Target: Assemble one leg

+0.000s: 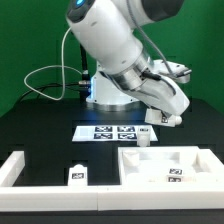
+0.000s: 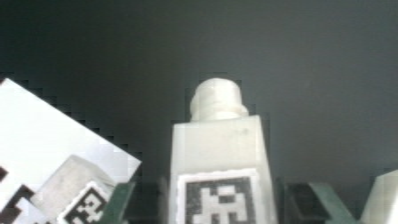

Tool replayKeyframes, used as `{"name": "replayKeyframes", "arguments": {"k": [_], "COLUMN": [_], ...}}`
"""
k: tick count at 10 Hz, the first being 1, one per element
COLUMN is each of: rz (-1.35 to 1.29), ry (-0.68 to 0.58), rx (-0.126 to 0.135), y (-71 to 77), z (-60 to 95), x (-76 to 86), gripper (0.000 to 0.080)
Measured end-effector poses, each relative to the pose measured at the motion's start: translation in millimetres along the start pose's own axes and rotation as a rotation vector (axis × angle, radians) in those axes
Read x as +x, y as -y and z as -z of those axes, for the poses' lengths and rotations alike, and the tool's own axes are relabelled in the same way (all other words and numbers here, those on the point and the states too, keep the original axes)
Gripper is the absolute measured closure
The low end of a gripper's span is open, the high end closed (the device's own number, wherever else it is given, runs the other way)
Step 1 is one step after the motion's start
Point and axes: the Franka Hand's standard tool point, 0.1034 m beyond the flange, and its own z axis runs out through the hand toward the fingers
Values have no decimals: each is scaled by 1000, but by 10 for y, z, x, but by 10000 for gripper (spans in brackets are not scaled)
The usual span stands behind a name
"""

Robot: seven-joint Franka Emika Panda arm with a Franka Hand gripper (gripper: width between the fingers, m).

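While the gripper [image 1: 161, 110] clamps the leg [image 2: 217, 150] between its fingers [image 2: 125, 205], the leg's narrow tip points away from the wrist toward the dark table [image 1: 40, 140]. Near the tool lie the panel [image 1: 165, 160] and the marker board [image 1: 115, 130]. Farther off a second leg [image 1: 77, 175] lies alone, with a white bar [image 1: 12, 168] beyond it.

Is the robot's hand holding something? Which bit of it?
The leg sits with its tagged end between the fingers of the hand; they squeeze it.
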Motion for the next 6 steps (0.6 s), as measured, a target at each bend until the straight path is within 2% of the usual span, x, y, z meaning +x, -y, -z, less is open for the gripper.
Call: {"name": "replayKeyframes", "arguments": {"k": [1, 2, 3, 4, 5, 6], "rz": [9, 27, 81, 151, 216, 282], "ry": [-62, -96, -171, -247, -326, -425], "rx": [11, 8, -23, -22, -3, -10], "y": [40, 66, 141, 325, 567, 724], "z": [2, 28, 223, 523, 801, 879], "x": [-14, -37, -37, -56, -41, -27], "gripper": [521, 521, 521, 521, 521, 521]}}
